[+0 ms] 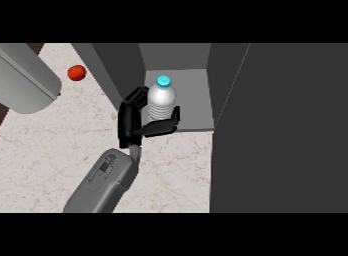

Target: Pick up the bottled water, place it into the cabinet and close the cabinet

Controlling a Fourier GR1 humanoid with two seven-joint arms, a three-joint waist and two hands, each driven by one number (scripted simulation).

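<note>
The bottled water [161,100], clear with a cyan cap [163,80], stands upright at the front of the open cabinet's grey shelf [193,95]. My left hand [130,121] is at the shelf's front edge, fingers on the bottle's left side and thumb across its lower front, curled round it. The hand hides the bottle's base. My left forearm [107,180] comes up from the lower edge. The cabinet's dark door [288,130] stands open and fills the right side of the view.
A grey forearm-like cylinder [18,75] crosses the top left corner; no hand shows on it. A small red fruit [76,72] lies on the marble counter [51,150] left of the cabinet's dark side wall [114,70].
</note>
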